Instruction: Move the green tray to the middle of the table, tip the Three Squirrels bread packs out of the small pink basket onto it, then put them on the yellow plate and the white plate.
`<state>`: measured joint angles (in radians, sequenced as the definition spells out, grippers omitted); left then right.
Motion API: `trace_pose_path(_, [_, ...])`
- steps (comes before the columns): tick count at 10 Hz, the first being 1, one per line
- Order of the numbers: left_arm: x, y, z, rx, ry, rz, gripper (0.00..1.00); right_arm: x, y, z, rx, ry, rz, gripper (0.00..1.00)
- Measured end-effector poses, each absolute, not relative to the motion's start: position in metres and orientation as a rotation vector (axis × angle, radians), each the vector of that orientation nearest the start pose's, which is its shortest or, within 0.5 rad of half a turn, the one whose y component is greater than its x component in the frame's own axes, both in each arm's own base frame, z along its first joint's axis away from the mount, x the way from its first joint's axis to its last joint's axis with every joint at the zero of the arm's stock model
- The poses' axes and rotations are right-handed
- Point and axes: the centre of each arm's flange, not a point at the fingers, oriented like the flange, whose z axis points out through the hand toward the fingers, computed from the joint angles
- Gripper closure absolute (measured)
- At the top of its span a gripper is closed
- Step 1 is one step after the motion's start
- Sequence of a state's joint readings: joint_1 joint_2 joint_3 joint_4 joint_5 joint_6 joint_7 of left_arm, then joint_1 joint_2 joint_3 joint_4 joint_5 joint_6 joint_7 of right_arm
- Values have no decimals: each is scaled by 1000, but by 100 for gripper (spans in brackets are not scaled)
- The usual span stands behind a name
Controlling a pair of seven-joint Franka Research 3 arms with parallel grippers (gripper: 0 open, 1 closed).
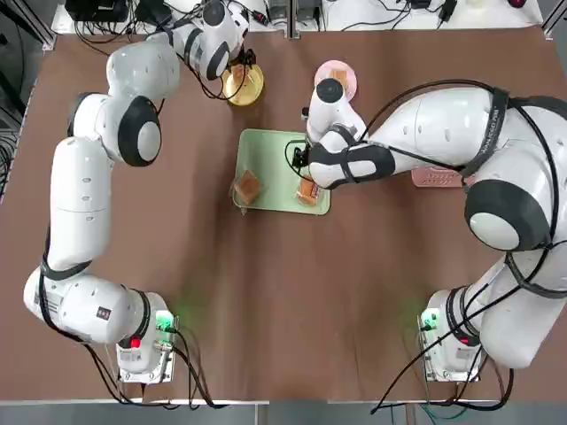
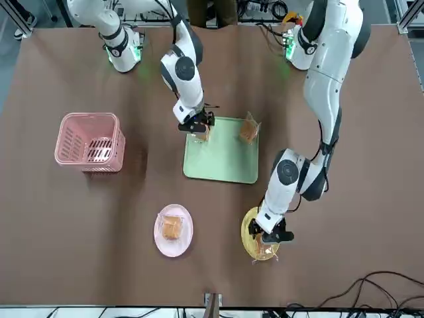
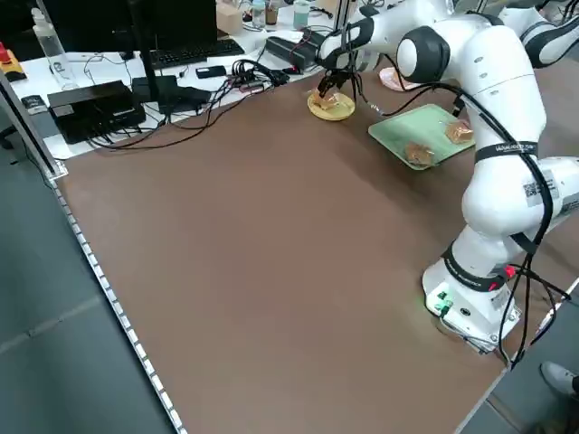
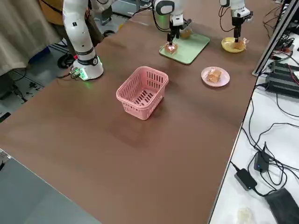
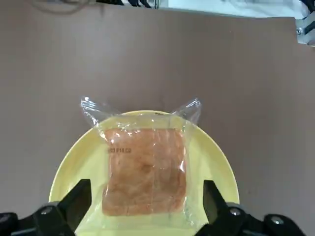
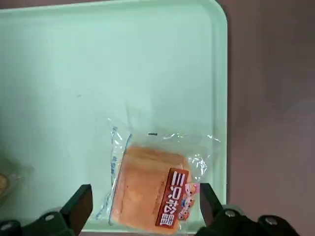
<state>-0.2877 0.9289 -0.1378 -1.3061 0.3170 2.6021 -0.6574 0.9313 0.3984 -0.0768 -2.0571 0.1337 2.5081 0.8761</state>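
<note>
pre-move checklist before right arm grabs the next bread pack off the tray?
1. Right gripper open, above a bread pack: ok.
2. Pack lies flat on the green tray: ok.
3. Left gripper open, its pack lying on the yellow plate: ok.
4. White plate has one pack: ok.
5. Second tray pack clear of the right gripper: ok.
6. Small pink basket empty: ok.

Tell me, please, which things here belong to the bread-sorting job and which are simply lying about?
Job: green tray, bread packs, pink basket, yellow plate, white plate, left gripper, right gripper.

Lying about: cables and black boxes beyond the table's edge.
</note>
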Motion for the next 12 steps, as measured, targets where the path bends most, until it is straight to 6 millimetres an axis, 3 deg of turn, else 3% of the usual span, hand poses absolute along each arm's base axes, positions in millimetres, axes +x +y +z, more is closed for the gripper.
trace_pose_path(2, [711, -309, 225, -3179, -104, -583, 0, 393, 452, 230, -3062, 201, 1, 4])
trace_pose_path(5, [660, -354, 247, -3196, -2, -388, 0, 388, 454, 207, -3067, 220, -6, 4])
trace_pose_path(7, [606, -373, 257, -3192, 137, -296, 0, 383, 457, 202, -3071, 243, 0, 4])
trace_pose_path(9, [530, -392, 264, -3158, 331, -197, 0, 378, 461, 200, -3073, 258, 4, 5])
trace_pose_path(11, [463, -405, 266, -3095, 565, -135, 0, 375, 463, 200, -3073, 255, 4, 18])
trace_pose_path(12, [436, -407, 260, -3051, 699, -97, 0, 376, 464, 202, -3068, 256, -2, 33])
